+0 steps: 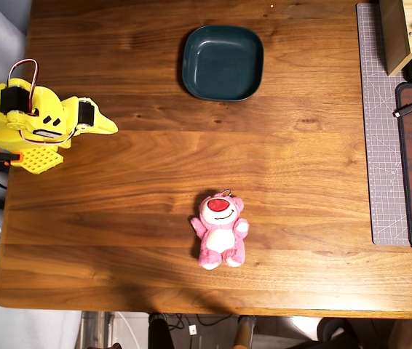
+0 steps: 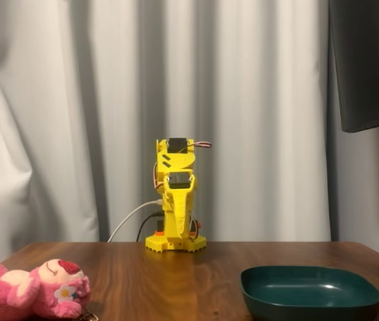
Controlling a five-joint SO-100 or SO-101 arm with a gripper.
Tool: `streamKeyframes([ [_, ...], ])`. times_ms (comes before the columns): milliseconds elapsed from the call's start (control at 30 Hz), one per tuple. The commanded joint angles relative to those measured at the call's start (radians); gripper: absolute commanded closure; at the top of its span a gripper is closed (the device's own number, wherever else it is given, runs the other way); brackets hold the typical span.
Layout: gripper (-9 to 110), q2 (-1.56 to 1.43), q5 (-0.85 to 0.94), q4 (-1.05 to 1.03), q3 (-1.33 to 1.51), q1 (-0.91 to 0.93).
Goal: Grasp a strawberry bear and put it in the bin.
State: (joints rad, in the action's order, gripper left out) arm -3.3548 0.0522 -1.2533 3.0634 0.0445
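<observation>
While on its back, strawberry bear (image 1: 221,231) well apart from closed pincer (image 1: 111,128).

Soft, even indoor light in both views; sharp focus, faint shadows, mild tabletop sheen.

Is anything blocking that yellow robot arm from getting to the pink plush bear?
Probably not. The yellow arm's hand is folded back near the table edge, and only bare wooden table lies between it and the pink plush bear. Whether it stretches that far, I cannot tell.
</observation>
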Motion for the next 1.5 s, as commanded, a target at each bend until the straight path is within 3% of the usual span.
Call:
streamKeyframes([
  [0,101,-0.029,0.003,-0.003,-0.006,-0.005],
  [200,101,-0.029,0.021,0.046,-0.003,-0.112],
  [233,99,-0.029,0.141,0.046,-0.020,-0.146],
  [367,87,0.011,0.221,0.069,-0.186,-0.183],
  [500,85,0.451,0.190,-0.003,-0.655,-0.186],
  [733,78,1.132,0.176,-0.341,-1.466,-0.275],
  [1000,77,1.629,0.175,-0.499,-1.879,-0.321],
  [1467,76,2.296,0.150,-0.489,-2.651,-0.434],
])
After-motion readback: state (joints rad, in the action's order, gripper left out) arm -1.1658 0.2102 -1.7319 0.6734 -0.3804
